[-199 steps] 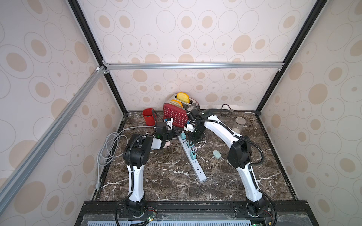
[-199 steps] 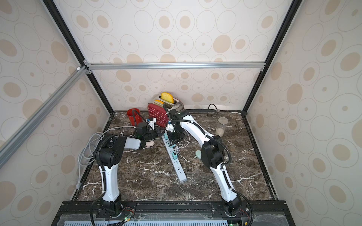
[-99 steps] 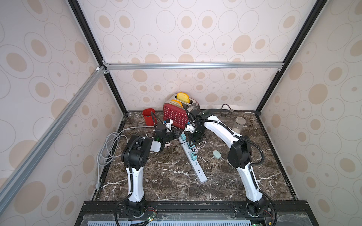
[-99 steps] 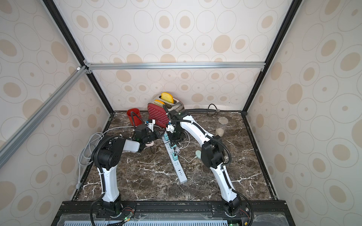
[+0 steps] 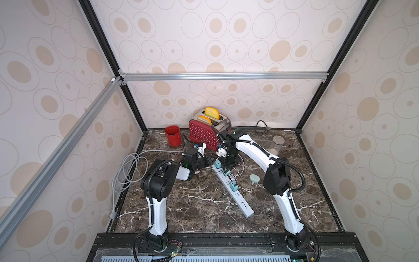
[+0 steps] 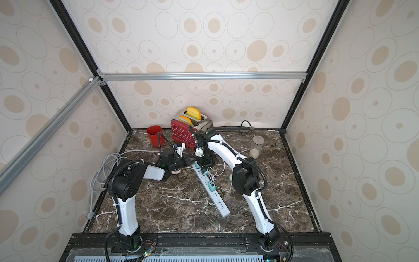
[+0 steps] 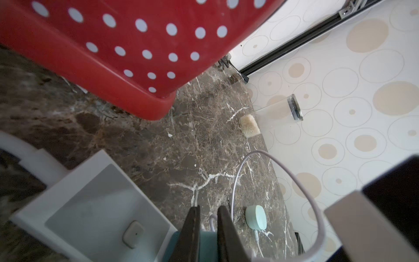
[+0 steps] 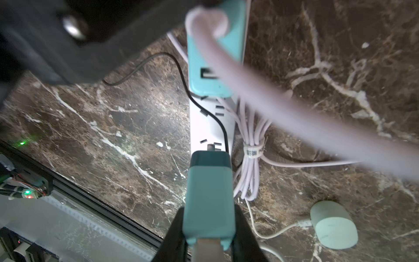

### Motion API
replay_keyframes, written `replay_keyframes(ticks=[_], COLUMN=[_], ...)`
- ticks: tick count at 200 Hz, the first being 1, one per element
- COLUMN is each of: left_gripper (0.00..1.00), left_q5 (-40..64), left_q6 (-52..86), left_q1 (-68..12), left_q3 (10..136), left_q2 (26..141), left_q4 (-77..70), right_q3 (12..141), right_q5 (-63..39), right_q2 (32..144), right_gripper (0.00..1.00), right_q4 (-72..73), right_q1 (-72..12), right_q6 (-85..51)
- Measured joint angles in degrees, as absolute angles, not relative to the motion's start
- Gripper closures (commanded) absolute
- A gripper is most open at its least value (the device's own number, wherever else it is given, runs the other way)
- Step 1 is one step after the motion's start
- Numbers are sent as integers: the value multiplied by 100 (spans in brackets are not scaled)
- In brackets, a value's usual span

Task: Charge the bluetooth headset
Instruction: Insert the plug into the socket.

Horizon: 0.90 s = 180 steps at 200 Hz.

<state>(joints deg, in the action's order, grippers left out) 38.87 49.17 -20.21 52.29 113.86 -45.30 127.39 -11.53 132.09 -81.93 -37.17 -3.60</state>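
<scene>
- The mint-green pill-shaped bluetooth headset case lies flat on the dark marble worktop, just off to the side of the long white power strip. A thin white cable is plugged into its end. Can't trace where that cable goes, tbh.
- The right hand is clamped on a teal block-shaped charger adapter, holding it upright with the prongs down at a strip socket. A bit of metal prong shows, so I'd say it isn't fully seated.
- So the step in hand looks like the push-in. Go straight down along the prongs with no tilt, or the strip could just skid.
- Watch the thin black wire crossing the strip right beside that socket. It could get pinched under the adapter.
- The left hand shows a narrow gap and sits at a second teal adapter that has a lilac cable in it. Can't tell if it actually grips. Pressing down there would pin the strip nicely.
</scene>
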Motion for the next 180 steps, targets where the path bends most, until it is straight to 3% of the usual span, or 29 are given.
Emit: replay_keyframes(ticks=[29,49,180], left_gripper=[60,55,52], left_q5=[3885,3852,3673], left_q6=[4836,4762,4431], left_q1=[-1951,-1892,-1802], left_q3=[5221,5131,4458], left_q2=[11043,10689,9782], left_q4=[-4171,-4001,-3035], right_q3=[12425,12420,12676], right_q5=[-1017,-947,-1037], right_q2=[13139,13104,13345], right_gripper=[100,100,100], right_q4=[-8248,-8252,-8230], right_q1=[-3780,-3793,-3892], right_q6=[-360,-360,-379])
